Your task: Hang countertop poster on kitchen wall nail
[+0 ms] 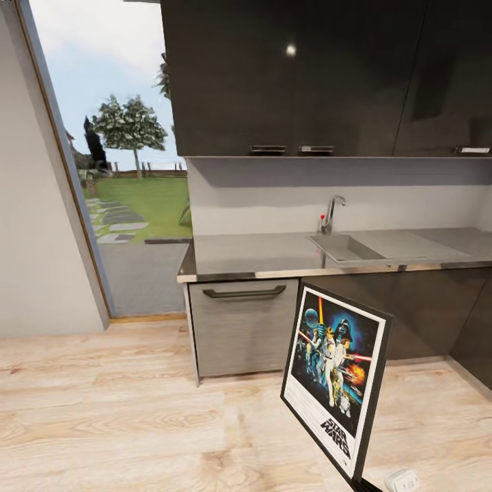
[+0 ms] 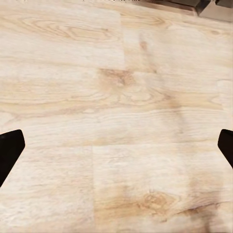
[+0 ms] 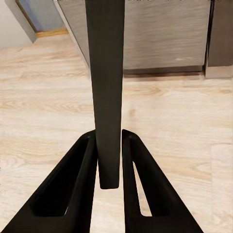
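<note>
The Star Wars poster (image 1: 336, 386) stands upright and tilted in the air at the lower right of the head view, in front of the cabinets. My right gripper (image 3: 109, 145) is shut on the poster's dark frame edge (image 3: 107, 87), both fingers pressed against it. The grey metal kitchen countertop (image 1: 260, 254) with its sink (image 1: 345, 248) and chrome tap (image 1: 332, 212) runs behind the poster. My left gripper (image 2: 116, 145) is open above bare wooden floor, with only its dark fingertips (image 2: 9, 145) showing at the sides. No nail head can be made out on the light grey wall (image 1: 37, 205).
Dark glossy wall cabinets (image 1: 307, 75) hang over the counter. A grey drawer front with a dark handle (image 1: 244, 292) sits below its left end. A glass door (image 1: 130, 171) to the garden is at the left. Light wood floor (image 1: 123, 410) spreads in front.
</note>
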Motion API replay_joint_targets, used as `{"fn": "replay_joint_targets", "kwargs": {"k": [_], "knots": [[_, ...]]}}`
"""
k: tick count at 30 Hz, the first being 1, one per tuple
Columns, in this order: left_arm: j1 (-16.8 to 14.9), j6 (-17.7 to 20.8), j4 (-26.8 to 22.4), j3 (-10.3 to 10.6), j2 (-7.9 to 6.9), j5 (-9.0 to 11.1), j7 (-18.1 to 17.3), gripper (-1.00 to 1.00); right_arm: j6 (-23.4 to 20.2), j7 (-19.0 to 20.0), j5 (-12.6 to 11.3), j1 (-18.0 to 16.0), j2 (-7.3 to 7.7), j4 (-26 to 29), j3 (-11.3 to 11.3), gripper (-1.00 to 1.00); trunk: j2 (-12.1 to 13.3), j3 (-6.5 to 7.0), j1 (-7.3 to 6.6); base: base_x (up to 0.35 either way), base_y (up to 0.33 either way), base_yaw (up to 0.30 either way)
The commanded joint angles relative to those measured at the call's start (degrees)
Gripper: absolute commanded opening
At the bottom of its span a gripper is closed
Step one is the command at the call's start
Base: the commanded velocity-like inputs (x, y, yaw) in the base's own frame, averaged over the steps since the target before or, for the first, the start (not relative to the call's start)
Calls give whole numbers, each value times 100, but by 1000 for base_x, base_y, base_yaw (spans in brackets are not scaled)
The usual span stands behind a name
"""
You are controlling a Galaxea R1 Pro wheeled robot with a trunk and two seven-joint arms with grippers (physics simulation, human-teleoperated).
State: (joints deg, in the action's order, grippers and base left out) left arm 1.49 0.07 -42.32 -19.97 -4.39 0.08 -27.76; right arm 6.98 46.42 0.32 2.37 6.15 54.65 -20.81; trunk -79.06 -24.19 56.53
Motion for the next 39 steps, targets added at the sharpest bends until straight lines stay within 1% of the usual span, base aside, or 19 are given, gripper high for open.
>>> {"fn": "replay_joint_targets", "kwargs": {"k": [1,8,39], "knots": [[0,1,-5,-20,4,1,-28,100,14,25,-5,0,0,1,-10,-100,39,15,-22,0,0,0],[0,1,-5,-24,3,-3,-28,100,14,25,-5,0,-3,1,-6,-100,320,101,-176,0,0,0],[0,9,-5,-45,6,-8,-28,100,14,20,-5,0,-2,1,-5,-100,1563,373,-857,0,0,0]]}}
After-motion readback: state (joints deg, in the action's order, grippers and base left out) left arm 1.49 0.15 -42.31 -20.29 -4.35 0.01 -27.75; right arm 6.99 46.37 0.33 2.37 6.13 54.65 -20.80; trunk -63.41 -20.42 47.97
